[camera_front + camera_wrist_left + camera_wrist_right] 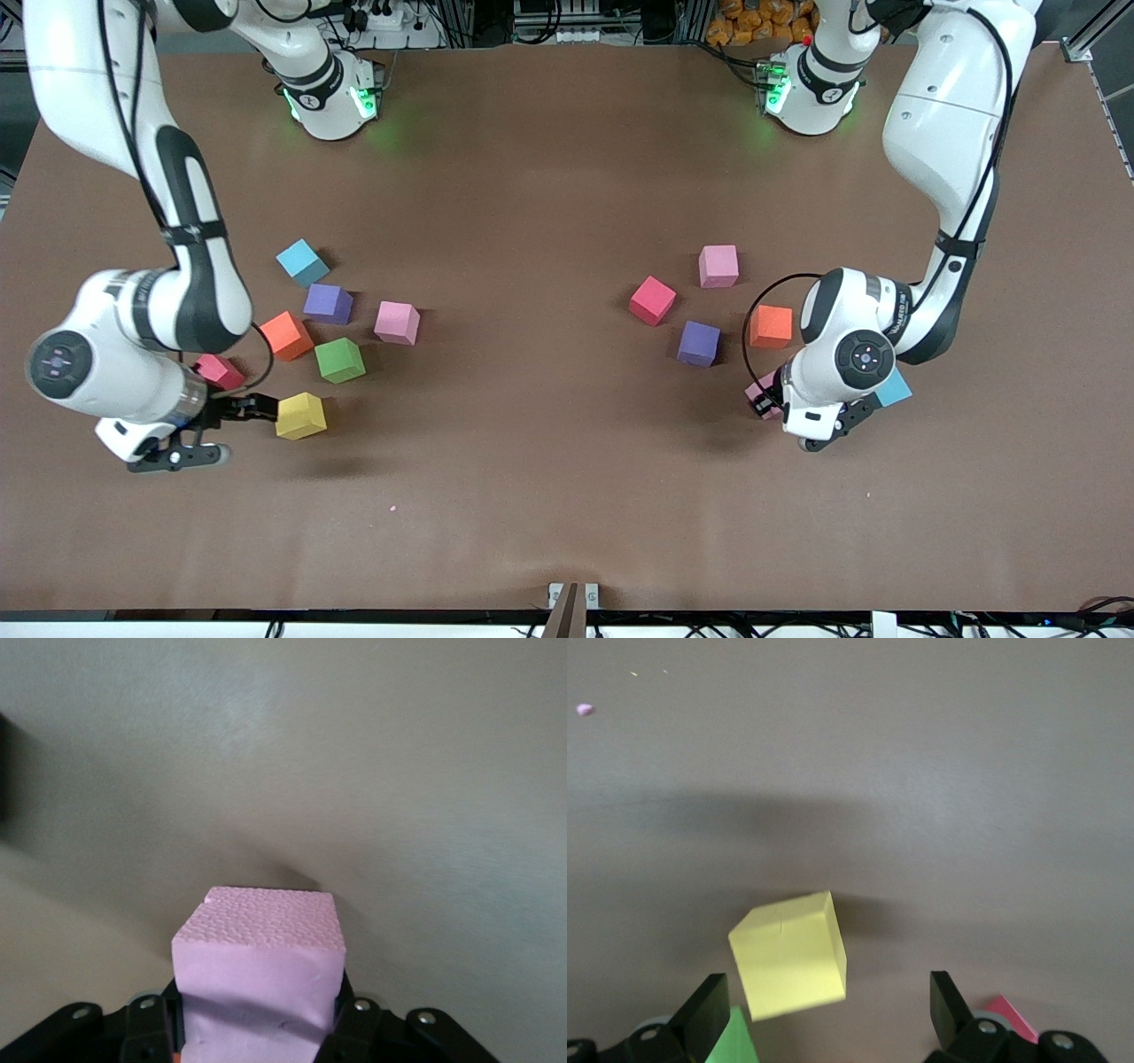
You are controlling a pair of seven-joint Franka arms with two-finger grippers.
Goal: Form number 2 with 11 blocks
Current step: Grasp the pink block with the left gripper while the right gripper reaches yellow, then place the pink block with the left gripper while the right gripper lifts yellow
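- since no two blocks sit joined yet, the number 2 looks unstarted; all the blocks remain to place.
- left gripper point(769, 396) is clenched on a pink cube point(259, 967), at the orange cube's point(770, 326) six o'clock.
- right gripper point(232, 431) hangs released, with a yellow cube point(300, 416) at its three o'clock.

Your left gripper point(769, 396) sits low at the table, jaws clamped (something between them); your right gripper point(237, 416) hangs spread wide.
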